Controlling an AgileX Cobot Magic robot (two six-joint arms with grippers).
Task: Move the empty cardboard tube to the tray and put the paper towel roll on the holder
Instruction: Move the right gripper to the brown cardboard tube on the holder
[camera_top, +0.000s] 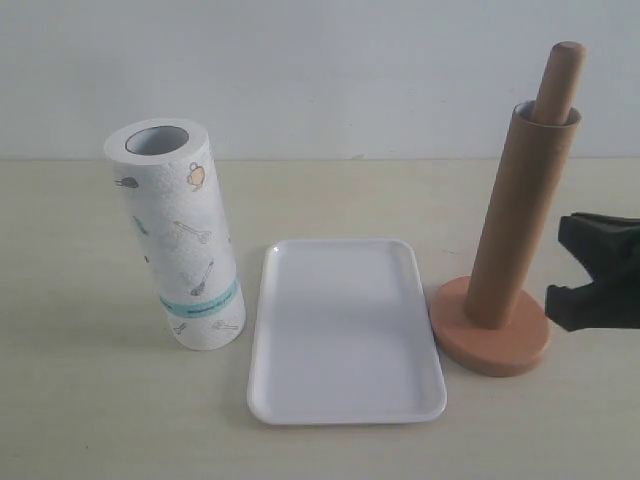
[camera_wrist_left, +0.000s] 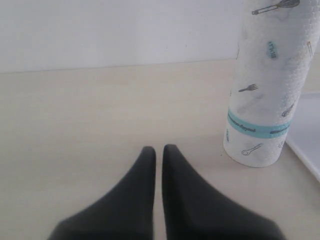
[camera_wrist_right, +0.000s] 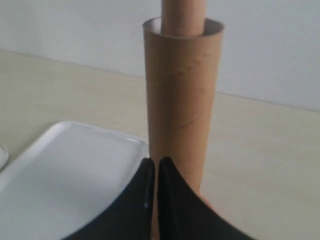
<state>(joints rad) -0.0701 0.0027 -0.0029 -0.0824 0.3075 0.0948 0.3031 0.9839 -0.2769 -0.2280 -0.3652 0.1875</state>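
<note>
Nearest the exterior camera lies the tray (camera_top: 345, 330), flat on the worktop (camera_top: 80, 420), with nothing set in it. Just beyond its left edge stands the paper towel roll (camera_top: 185, 250), upright on the worktop, close beside the tray but not on it. To the right of the tray is the holder (camera_top: 490, 345), its disc base near the tray's right rim. The cardboard tube (camera_top: 515, 215) is sleeved over the holder's pole, whose rounded tip shows above the tube's open top.

The right pincer (camera_wrist_right: 156, 161) sits well above the worktop just beside the holder and points at the tube. Its jaws are drawn together to a thin slit with nothing between them. The left pincer (camera_wrist_left: 159, 150), outside the exterior view, is near the roll, likewise closed to a narrow gap and empty.

Assessment: neither part of the task is done. The tube must be lifted clear of the pole and laid in the tray; only then can the roll go on the holder. The right pincer would need to open first.
</note>
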